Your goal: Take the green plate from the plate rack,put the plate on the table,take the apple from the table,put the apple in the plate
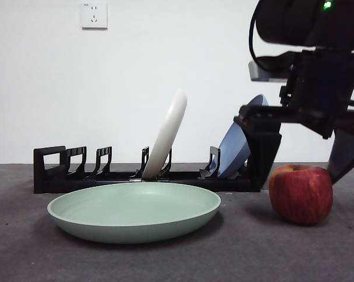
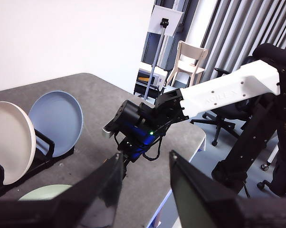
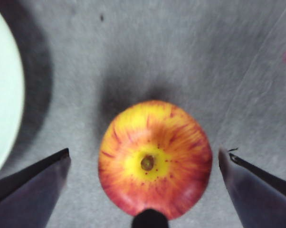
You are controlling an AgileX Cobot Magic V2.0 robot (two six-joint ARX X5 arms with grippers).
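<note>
The green plate (image 1: 134,211) lies flat on the table (image 1: 241,252) in front of the plate rack (image 1: 77,176). Its edge also shows in the right wrist view (image 3: 3,85) and the left wrist view (image 2: 43,192). The red apple (image 1: 300,194) stands on the table to the right of the plate. My right gripper (image 1: 301,165) is open, low over the apple (image 3: 155,159), one jaw on each side and not touching it. My left gripper (image 2: 147,159) is open and empty, held high above the table, out of the front view.
A cream-white plate (image 1: 166,135) and a blue plate (image 1: 239,141) stand in the rack behind the green plate. The right arm's dark body (image 1: 318,64) fills the upper right. The table's far edge (image 2: 190,128) drops off towards chairs.
</note>
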